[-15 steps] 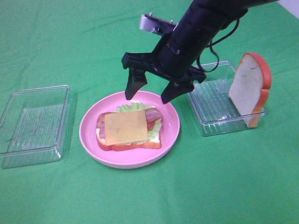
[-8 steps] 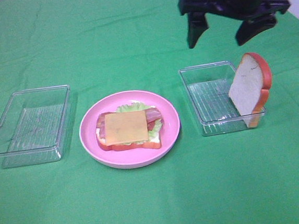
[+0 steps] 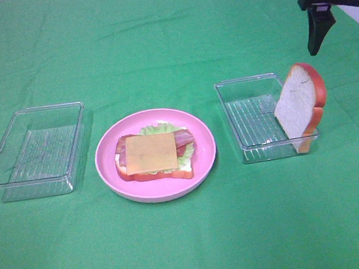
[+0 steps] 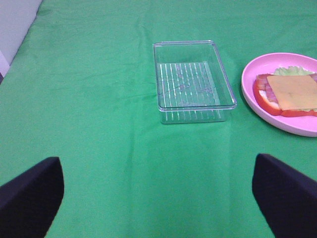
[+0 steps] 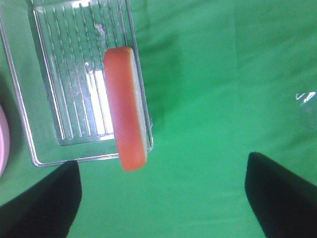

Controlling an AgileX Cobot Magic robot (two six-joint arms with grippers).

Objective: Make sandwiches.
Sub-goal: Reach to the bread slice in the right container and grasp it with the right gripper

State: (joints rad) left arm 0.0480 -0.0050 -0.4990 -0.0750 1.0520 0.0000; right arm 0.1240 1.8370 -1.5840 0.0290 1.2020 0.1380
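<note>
An open-faced stack lies on the round pink plate (image 3: pixel 107 172): a bread slice with orange-brown crust (image 3: pixel 164 175), lettuce (image 3: pixel 157 129), bacon (image 3: pixel 183 138) and a yellow cheese slice (image 3: pixel 151 152) on top. It also shows in the left wrist view (image 4: pixel 292 91). A second bread slice (image 3: pixel 300 108) stands upright, leaning on the right end of the right clear tray (image 3: pixel 253 118); the right wrist view shows it edge-on (image 5: pixel 126 114). My right gripper (image 3: pixel 343 49) is open and empty, high above and behind that slice (image 5: pixel 161 198). My left gripper (image 4: pixel 158 208) is open and empty, out of the high view.
An empty clear ribbed tray (image 3: pixel 36 150) sits left of the plate and shows in the left wrist view (image 4: pixel 190 82). Green cloth covers the whole table. The right tray (image 5: pixel 74 74) holds nothing but the leaning slice.
My right gripper rose from just above the plate and swung up and to the right, past the right tray, staying open and empty. The food has not moved.
</note>
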